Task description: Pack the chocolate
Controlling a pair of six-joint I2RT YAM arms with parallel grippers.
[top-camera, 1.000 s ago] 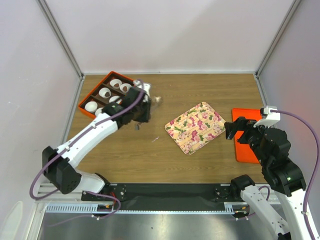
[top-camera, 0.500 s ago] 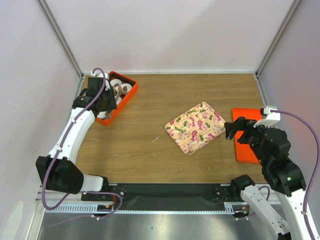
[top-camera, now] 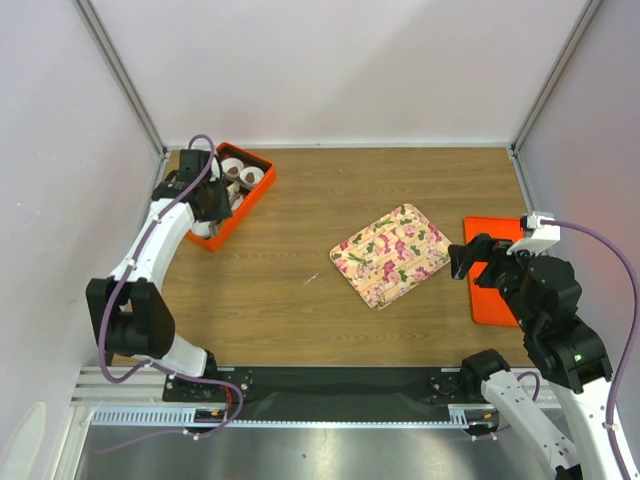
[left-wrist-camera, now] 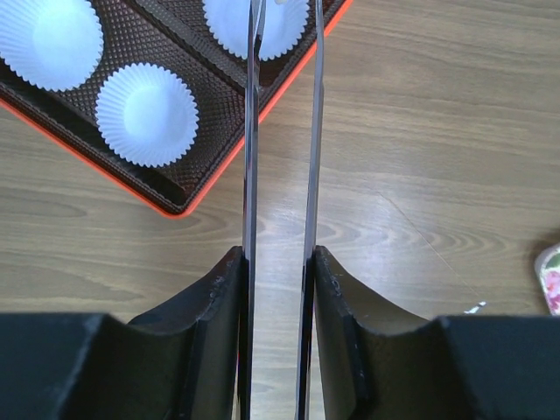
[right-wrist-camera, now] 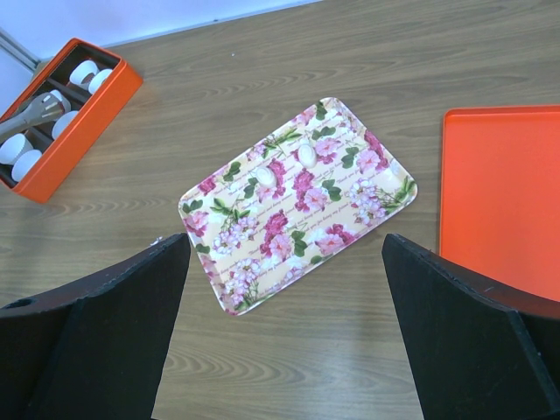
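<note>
An orange box (top-camera: 258, 190) with a dark ribbed liner holds white paper cups (left-wrist-camera: 147, 114) at the table's far left. Chocolate shows only as dark centres in two cups (top-camera: 232, 167) at the box's far end, too small to make out well. My left gripper (top-camera: 210, 200) hangs over the box, shut on thin metal tongs (left-wrist-camera: 251, 131). The tong blades stand apart and reach past the box's edge to a cup (left-wrist-camera: 280, 31). Nothing shows between the blades. My right gripper (right-wrist-camera: 284, 245) is wide open above the table near the flowered tray (right-wrist-camera: 262, 227).
The pink-flowered tray (top-camera: 390, 255) lies mid-table with two small white ovals (right-wrist-camera: 307, 155) on it. A flat orange lid (top-camera: 487, 300) lies at the right, partly under my right arm. White walls close in the table on three sides.
My left arm has swung from the middle left of the table to the box's left side, tongs still held. The box now lies at a different angle. The right arm has not moved.
</note>
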